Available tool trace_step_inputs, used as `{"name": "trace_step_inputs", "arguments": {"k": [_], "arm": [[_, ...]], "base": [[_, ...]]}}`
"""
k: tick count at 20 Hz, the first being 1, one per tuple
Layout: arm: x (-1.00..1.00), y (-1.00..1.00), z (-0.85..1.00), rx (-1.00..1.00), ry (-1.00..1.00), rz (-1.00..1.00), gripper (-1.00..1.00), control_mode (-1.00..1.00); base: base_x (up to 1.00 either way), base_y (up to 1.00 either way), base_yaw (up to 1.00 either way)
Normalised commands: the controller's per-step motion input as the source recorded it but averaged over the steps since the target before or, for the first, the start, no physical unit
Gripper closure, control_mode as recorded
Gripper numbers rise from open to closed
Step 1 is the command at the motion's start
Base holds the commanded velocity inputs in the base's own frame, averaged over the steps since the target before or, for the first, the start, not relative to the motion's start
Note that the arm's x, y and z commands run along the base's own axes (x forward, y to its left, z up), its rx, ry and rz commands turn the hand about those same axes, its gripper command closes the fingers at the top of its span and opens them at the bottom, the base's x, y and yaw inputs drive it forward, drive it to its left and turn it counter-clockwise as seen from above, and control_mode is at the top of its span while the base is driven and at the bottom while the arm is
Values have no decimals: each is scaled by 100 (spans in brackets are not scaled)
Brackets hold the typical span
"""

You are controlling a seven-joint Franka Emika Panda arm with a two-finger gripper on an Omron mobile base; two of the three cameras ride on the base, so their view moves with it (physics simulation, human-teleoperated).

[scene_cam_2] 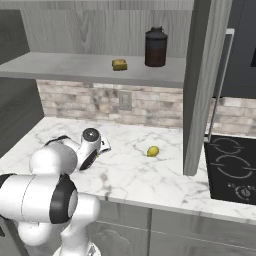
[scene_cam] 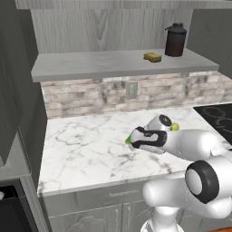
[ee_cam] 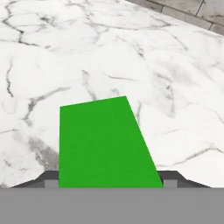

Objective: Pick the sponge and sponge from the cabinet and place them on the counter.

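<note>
The flat bright green sponge [ee_cam: 107, 144] lies between my gripper's [ee_cam: 107, 179] two dark fingertips [ee_cam: 50, 178] and spans the whole gap, just above the white marble counter [ee_cam: 65, 52]. In the left base view the gripper [scene_cam: 131, 140] hangs low over the middle of the counter [scene_cam: 86, 145], and a green corner of the sponge [scene_cam: 128, 139] shows at its tip. The yellow-brown sponge [scene_cam: 152, 57] [scene_cam_2: 119, 64] rests on the cabinet's pale grey shelf [scene_cam: 90, 65] [scene_cam_2: 60, 65], well above and behind the gripper.
A tall dark lidded canister [scene_cam: 175, 41] [scene_cam_2: 155, 47] stands beside the yellow-brown sponge on the shelf. A small yellow-green lemon [scene_cam_2: 153, 151] [scene_cam: 175, 127] lies on the counter right of the hand. The black stovetop [scene_cam_2: 232, 170] is at the far right.
</note>
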Motion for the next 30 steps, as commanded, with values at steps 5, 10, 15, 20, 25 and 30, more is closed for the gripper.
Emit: {"name": "trace_step_inputs", "arguments": {"k": [5,10,15,20,25,30], "arm": [[8,4,-33,-2,0,0,100,-100],[0,0,-1,-1,0,0,100,-100],[0,0,0,0,0,0,100,-100],[0,0,0,0,0,0,-100,-100],[3,0,19,0,5,-2,-100,-100],[-9,-7,44,0,5,-4,-100,-100]], "base": [[0,0,0],[0,0,0],[0,0,0],[0,0,0],[0,0,0],[0,0,0]]}}
